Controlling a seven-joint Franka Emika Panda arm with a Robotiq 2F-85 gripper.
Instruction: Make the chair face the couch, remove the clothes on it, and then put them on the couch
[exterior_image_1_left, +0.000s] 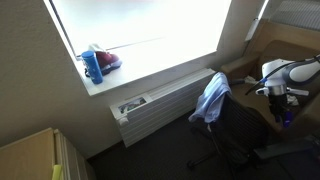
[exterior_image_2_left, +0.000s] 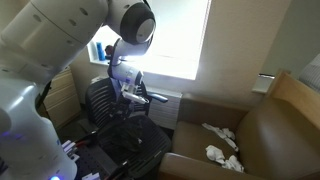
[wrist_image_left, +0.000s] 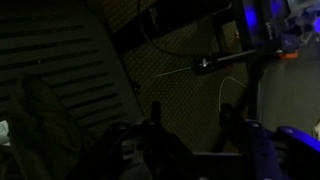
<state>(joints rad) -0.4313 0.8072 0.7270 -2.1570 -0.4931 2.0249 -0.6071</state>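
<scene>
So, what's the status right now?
Gripper open, near chair. Blue cloth draped over chair back. White clothes on couch.

Soft, pale blue cloth with loose folds covers a black office chair of matt material. The couch looks like smooth brown leather with a dull sheen. Crumpled white cloths. Glossy white plastic robot arm. Rough, woven dark carpet.
</scene>
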